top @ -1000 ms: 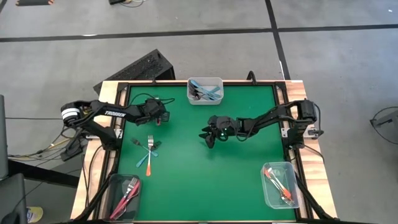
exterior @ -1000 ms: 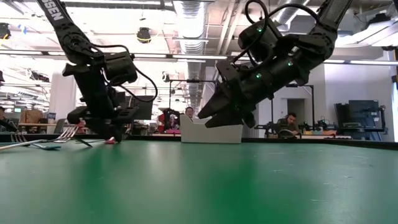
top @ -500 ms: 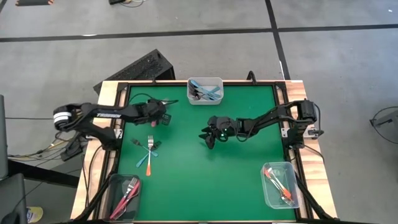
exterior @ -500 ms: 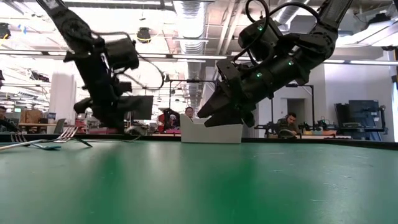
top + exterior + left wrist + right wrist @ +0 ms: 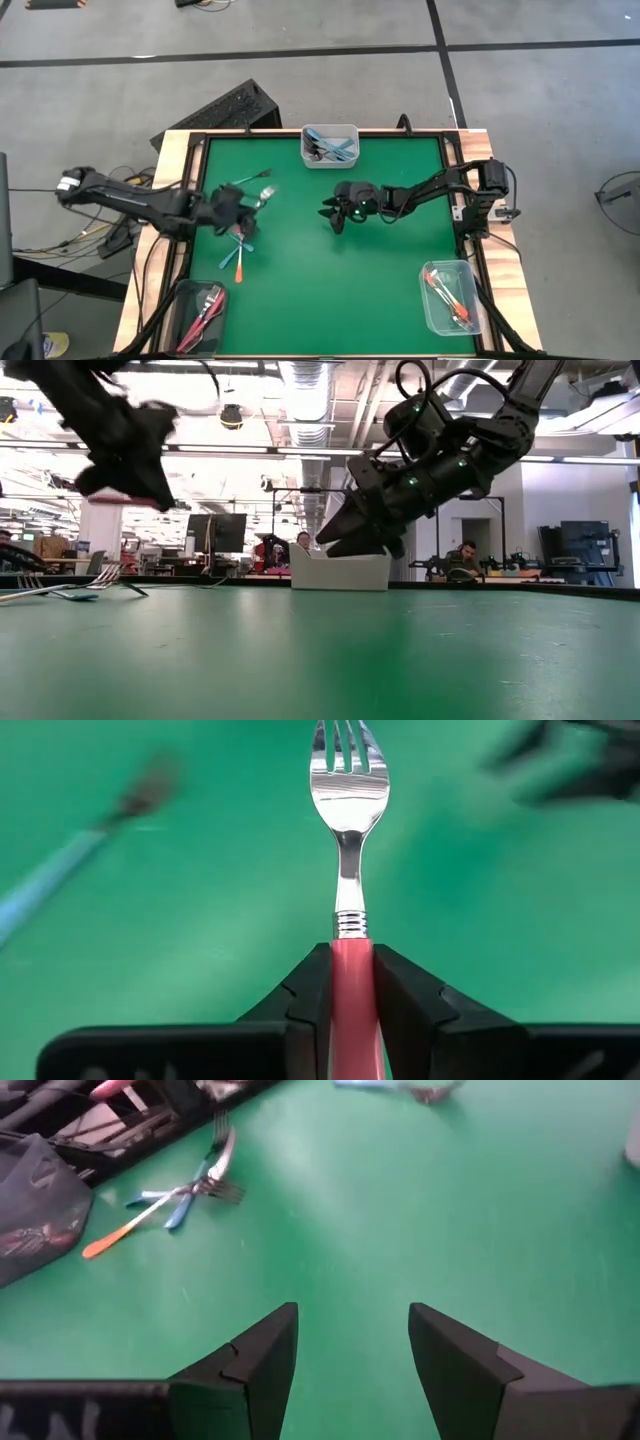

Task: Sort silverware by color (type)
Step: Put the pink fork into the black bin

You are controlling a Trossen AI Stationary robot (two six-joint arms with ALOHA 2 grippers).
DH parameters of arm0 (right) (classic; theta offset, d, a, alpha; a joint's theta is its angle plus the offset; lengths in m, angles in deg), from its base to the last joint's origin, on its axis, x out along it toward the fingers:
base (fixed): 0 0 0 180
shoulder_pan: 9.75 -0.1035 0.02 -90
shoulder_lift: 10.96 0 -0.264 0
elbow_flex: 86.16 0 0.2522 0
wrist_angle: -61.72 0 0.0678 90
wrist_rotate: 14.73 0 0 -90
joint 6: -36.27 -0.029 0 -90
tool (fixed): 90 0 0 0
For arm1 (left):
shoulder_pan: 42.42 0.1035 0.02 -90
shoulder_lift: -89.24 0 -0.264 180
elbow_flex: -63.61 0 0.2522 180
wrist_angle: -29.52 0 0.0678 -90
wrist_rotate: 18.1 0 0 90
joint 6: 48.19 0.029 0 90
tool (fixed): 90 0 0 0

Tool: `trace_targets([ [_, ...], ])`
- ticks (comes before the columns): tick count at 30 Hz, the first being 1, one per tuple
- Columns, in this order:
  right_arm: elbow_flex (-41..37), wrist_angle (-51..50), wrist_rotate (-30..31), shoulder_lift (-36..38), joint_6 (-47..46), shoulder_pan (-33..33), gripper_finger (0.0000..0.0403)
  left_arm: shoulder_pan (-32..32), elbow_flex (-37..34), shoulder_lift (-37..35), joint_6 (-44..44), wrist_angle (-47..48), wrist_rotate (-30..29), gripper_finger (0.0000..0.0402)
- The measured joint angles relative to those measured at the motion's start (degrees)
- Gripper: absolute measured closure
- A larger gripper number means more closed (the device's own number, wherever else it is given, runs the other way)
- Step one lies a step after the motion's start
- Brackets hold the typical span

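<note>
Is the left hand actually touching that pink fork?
Touching. In the left wrist view, the left hand has both dark fingers pressed against the pink fork handle, with no gap on either side.

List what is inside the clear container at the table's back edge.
The container holds several light blue-handled forks lying crossed. Their exact number cannot be counted, because they overlap. In the low view the container's wall hides its contents, partly behind the right gripper.
</note>
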Motion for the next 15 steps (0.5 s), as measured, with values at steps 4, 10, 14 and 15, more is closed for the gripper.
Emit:
trace_targets([
  [4,0.0,6.6,-2.7,0.0,3.1,-0.1,0.0184,-11.4,0.0,-3.7,-0.5,-1.2,-3.0,0.0345],
  [10,3.1,13.8,-14.6,0.0,3.9,-1.2,0.0184,-21.6,0.0,-1.8,5.5,-6.0,-8.4,0.0352],
  [14,6.7,13.7,-17.2,0.0,1.7,-2.8,0.0184,-24.3,0.0,2.9,9.0,-9.4,-10.3,0.0353],
  [15,7.5,13.7,-17.4,0.0,0.8,-3.2,0.0184,-24.7,0.0,4.3,10.1,-9.9,-10.5,0.0353],
])
